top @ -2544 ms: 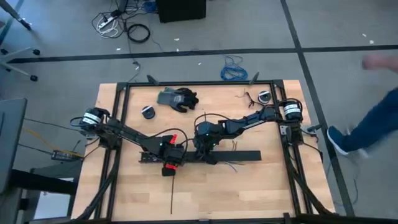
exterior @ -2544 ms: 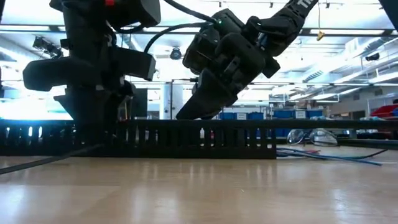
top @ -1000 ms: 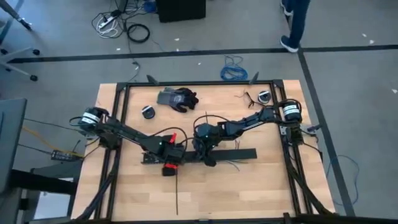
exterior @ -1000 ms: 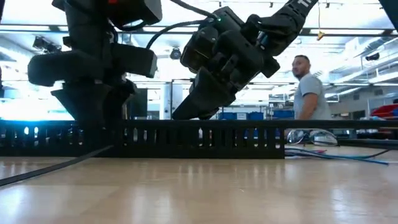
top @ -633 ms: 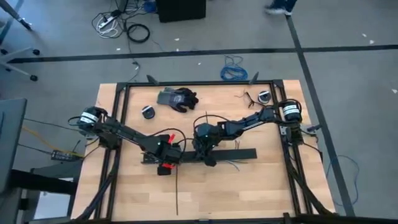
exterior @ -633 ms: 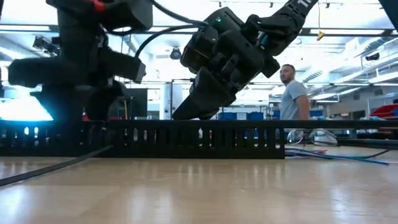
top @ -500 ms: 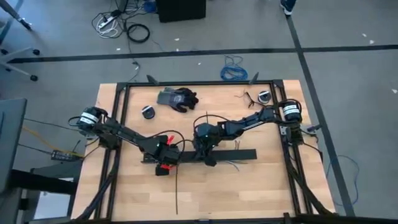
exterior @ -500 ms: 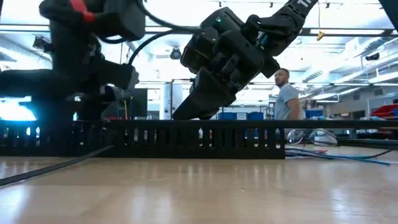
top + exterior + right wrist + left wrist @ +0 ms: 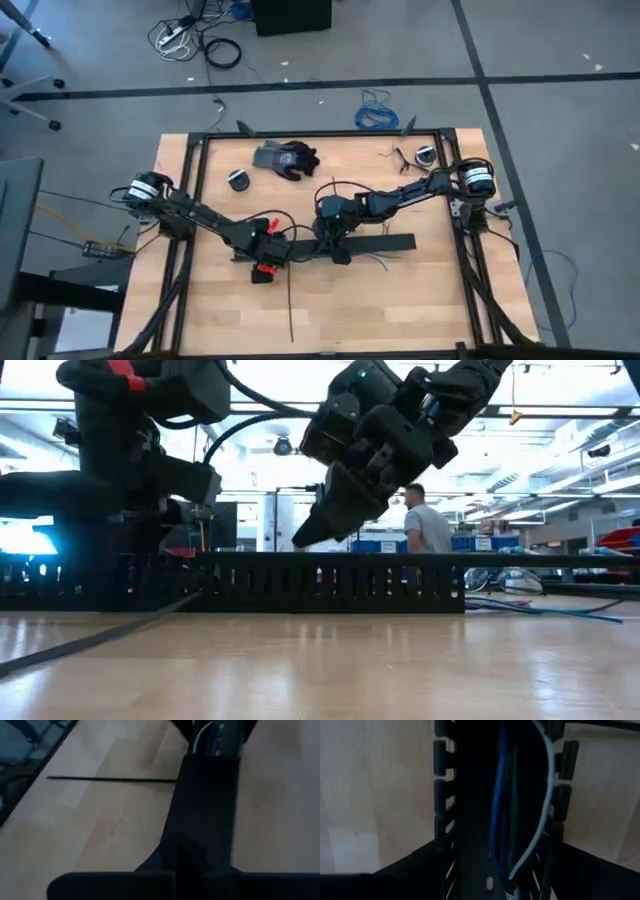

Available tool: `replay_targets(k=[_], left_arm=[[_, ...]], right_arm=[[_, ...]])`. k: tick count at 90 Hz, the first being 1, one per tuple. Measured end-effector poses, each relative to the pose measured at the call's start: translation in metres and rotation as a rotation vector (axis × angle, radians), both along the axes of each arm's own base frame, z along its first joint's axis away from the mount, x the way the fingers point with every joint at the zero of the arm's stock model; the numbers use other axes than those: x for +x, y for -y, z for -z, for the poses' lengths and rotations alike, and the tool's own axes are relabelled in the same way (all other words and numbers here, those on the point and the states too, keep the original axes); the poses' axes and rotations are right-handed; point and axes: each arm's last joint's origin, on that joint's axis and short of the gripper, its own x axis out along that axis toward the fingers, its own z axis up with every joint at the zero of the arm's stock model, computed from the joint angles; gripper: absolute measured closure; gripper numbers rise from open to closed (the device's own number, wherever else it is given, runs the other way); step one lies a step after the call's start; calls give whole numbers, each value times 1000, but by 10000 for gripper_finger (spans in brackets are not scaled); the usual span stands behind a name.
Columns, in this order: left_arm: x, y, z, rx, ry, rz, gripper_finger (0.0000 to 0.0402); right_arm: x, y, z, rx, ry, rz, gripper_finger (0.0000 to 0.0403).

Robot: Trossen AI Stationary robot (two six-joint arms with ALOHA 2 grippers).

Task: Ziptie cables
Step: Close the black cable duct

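Evidently the thin blue, white and grey cables (image 9: 520, 820) lie lengthwise inside the long black slotted duct (image 9: 375, 243), across the wooden bench (image 9: 420, 300). The left pincer (image 9: 262, 262) hovers directly over them; the right pincer (image 9: 335, 248) is beside it. A thin black ziptie (image 9: 290, 305) runs crosswise, nearer the left. Neither pincer's gap is discernible.

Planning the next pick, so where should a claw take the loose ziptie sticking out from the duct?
Take the ziptie near its free front end, descending from above with the fingers across its width. It sticks out raised above bare wood there, clear of the slotted duct and both arms.
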Motion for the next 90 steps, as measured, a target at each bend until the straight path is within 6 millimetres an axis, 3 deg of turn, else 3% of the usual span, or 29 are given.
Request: replay_targets(k=[10,28,40,63,90], left_arm=[[4,1,0,-6,41,-31,121],[5,1,0,-14,56,-64,121],[7,1,0,-22,78,-67,121],[11,3,-1,-34,122,-63,129],[10,3,-1,-34,102,-21,156]], right_arm=[[-2,1,-6,-12,1,8,403],[-11,0,3,-40,-143,37,403],[-11,0,5,-57,-158,52,403],[0,5,30,-41,-160,57,403],[-2,8,30,-41,-187,73,403]])
